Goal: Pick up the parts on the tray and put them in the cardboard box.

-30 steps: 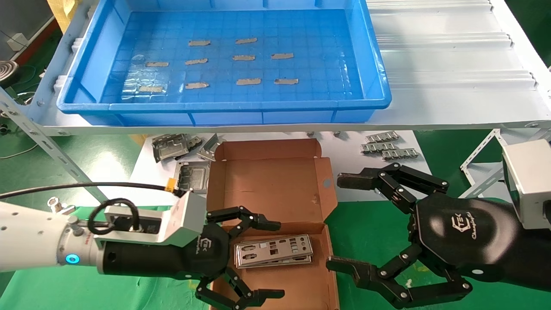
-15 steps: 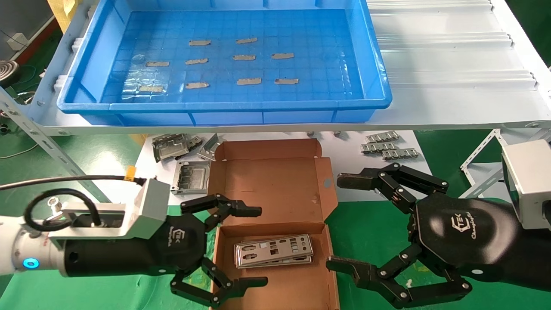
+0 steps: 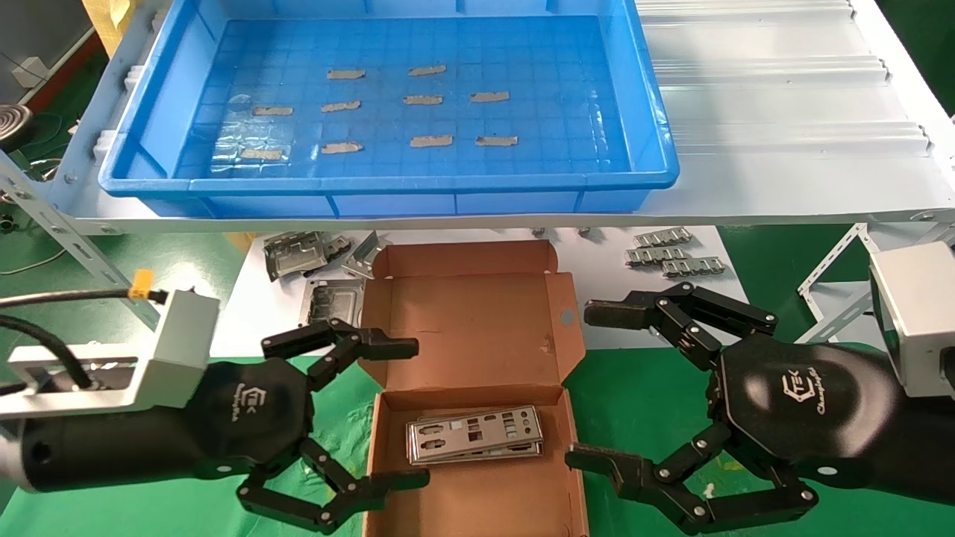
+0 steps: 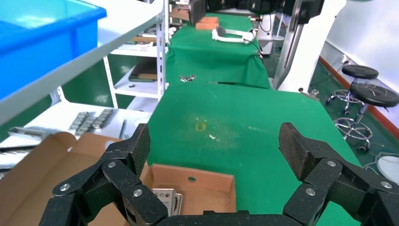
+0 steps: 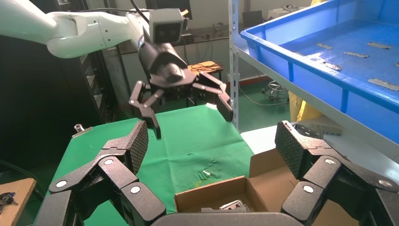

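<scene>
The silver plates [image 3: 474,434] lie stacked inside the brown cardboard box [image 3: 477,313], and their end shows in the left wrist view [image 4: 164,198]. The blue tray [image 3: 388,183] on the shelf holds only grey tape strips; no parts show in it. My left gripper [image 3: 406,414] is open and empty at the box's left wall. My right gripper [image 3: 589,384] is open and empty, just right of the box. The box also shows in the right wrist view [image 5: 221,197], with the left gripper [image 5: 188,115] beyond it.
Boxy grey brackets [image 3: 313,257] lie on the white sheet left of the box lid. Ridged metal strips [image 3: 671,252] lie at the back right. A white corrugated panel [image 3: 776,97] sits right of the tray. A green cloth [image 3: 634,380] covers the table.
My left gripper has drawn back to the left, from over the plates in the box to its left wall, staying open. The right arm has not moved.
</scene>
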Controlling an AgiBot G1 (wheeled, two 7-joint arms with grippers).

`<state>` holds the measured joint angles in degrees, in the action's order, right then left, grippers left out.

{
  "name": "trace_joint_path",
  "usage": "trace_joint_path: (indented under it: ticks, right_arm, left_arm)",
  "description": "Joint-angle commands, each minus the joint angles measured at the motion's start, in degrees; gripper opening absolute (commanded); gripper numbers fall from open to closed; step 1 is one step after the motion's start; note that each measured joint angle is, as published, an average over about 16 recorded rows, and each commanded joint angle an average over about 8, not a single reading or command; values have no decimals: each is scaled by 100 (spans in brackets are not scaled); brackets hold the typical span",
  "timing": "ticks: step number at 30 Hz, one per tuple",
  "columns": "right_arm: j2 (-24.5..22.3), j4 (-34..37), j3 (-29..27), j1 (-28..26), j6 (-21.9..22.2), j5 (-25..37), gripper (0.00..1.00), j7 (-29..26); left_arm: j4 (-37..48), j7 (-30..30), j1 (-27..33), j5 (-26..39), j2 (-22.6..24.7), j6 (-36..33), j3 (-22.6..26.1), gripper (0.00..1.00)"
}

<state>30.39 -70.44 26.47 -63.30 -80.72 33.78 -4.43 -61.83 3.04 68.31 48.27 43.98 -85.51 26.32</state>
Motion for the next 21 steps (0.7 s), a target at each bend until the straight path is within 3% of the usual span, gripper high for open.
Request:
trace_joint_path:
  ticks: [1, 21]
  right_arm:
    - [0, 0, 0, 0, 0, 0, 100, 0]
    - [0, 0, 0, 0, 0, 0, 100, 0]
  left_arm:
    - [-94, 62, -54, -52, -72, -2, -83, 100]
    - [-1032, 677, -593, -563, -787, -17, -905, 100]
